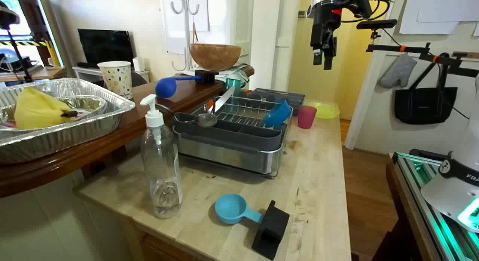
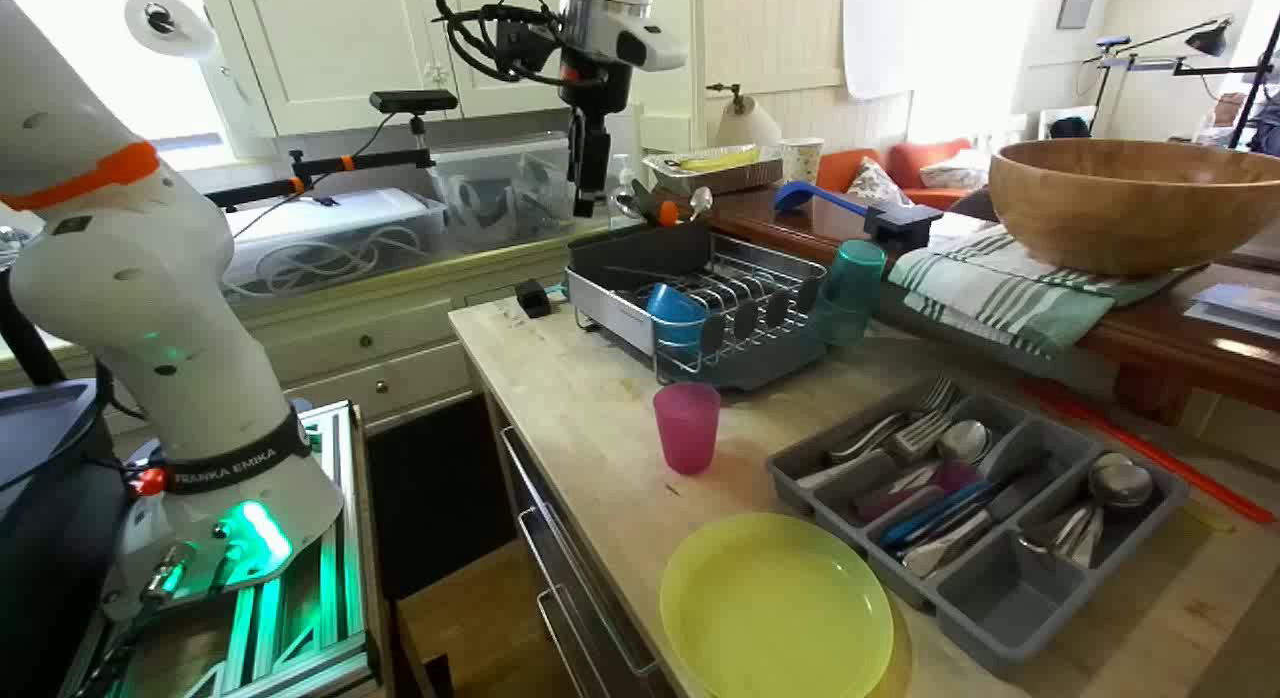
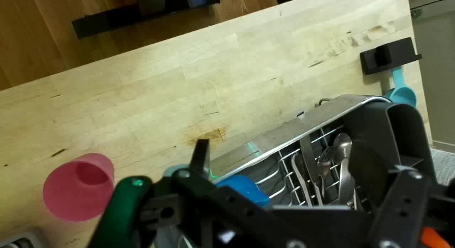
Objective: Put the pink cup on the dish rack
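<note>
The pink cup (image 1: 307,117) stands upright on the wooden counter beside the dish rack (image 1: 228,159). Both also show in an exterior view, the cup (image 2: 687,430) in front of a corner of the rack (image 2: 612,316). In the wrist view the cup (image 3: 79,189) is at lower left, its mouth visible, and part of the rack (image 3: 280,137) lies below and between the fingers. My gripper (image 1: 323,62) is high above the counter, apart from cup and rack; it also shows in an exterior view (image 2: 585,203). In the wrist view the gripper (image 3: 280,152) is open and empty.
A blue cup (image 2: 676,318) and cutlery (image 3: 312,166) are in the rack. A yellow-green plate (image 2: 775,603) and a grey cutlery tray (image 2: 1000,633) stand near the cup. A pump bottle (image 1: 162,171) and a light-blue scoop (image 1: 230,208) stand at the opposite end. A teal cup (image 2: 853,278) adjoins the rack.
</note>
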You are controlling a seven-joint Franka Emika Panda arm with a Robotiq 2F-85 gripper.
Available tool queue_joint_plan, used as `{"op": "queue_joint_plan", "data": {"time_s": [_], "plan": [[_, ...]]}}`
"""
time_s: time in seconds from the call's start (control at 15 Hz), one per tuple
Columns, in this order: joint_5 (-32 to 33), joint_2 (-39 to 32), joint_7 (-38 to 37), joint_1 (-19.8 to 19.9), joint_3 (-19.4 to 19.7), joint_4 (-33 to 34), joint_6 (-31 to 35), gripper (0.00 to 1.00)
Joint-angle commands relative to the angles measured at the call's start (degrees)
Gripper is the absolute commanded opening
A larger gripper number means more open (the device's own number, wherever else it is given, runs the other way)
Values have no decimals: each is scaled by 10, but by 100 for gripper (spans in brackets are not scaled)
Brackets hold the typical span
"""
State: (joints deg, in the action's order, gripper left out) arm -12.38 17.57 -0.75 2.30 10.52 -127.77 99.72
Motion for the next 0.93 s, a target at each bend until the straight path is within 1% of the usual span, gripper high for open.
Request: {"op": "queue_joint_plan", "data": {"time_s": [0.0, 0.13, 0.27, 0.33, 0.4, 0.6, 0.87], "plan": [[-4, -1, 4, 15, -13, 1, -2, 100], [-4, -1, 4, 15, -13, 1, -2, 100], [-4, -7, -23, 36, -2, 2, 11, 100], [-15, -5, -32, 52, 12, 1, 15, 100], [-10, -1, -39, 66, 20, 0, 21, 100], [-16, -6, -35, 111, 59, -1, 45, 100], [-49, -46, -9, 145, 109, 4, 90, 100]]}}
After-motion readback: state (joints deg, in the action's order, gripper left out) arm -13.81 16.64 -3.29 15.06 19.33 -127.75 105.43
